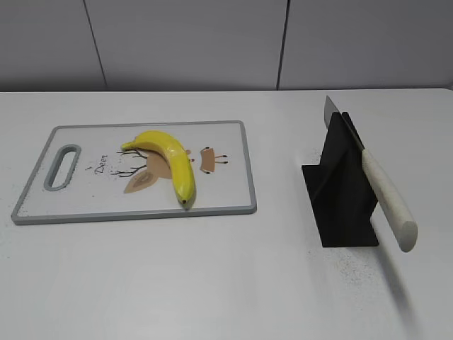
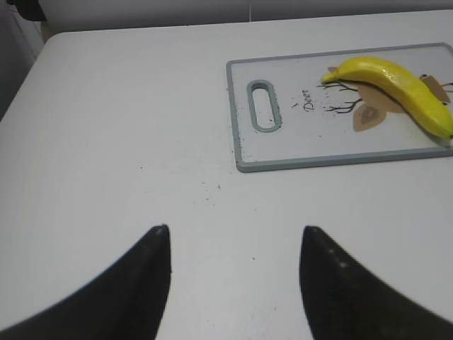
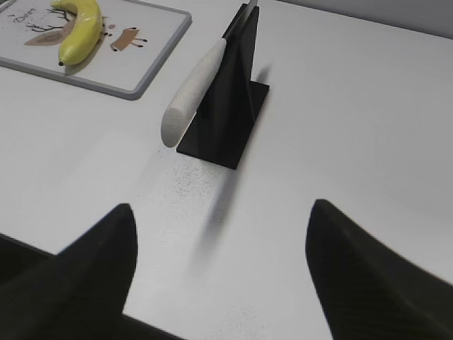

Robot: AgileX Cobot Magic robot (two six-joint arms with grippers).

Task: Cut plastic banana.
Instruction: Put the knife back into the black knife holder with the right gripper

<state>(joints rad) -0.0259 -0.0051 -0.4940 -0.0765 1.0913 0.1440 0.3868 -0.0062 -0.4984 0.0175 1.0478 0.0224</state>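
Note:
A yellow plastic banana [image 1: 168,157] lies whole on a white cutting board [image 1: 233,191] with a grey rim, left of centre; both show in the left wrist view [image 2: 396,88] and the right wrist view [image 3: 79,32]. A knife with a white handle [image 1: 386,198] rests slanted in a black stand [image 1: 340,191], handle toward the front; it also shows in the right wrist view [image 3: 195,85]. My left gripper [image 2: 233,234] is open and empty over bare table, left of the board. My right gripper [image 3: 221,212] is open and empty, in front of the knife stand. Neither gripper shows in the exterior view.
The white table [image 1: 212,283] carries small dark specks near the stand. The board has a slot handle [image 1: 62,167] at its left end. A grey panelled wall [image 1: 212,42] stands behind the table.

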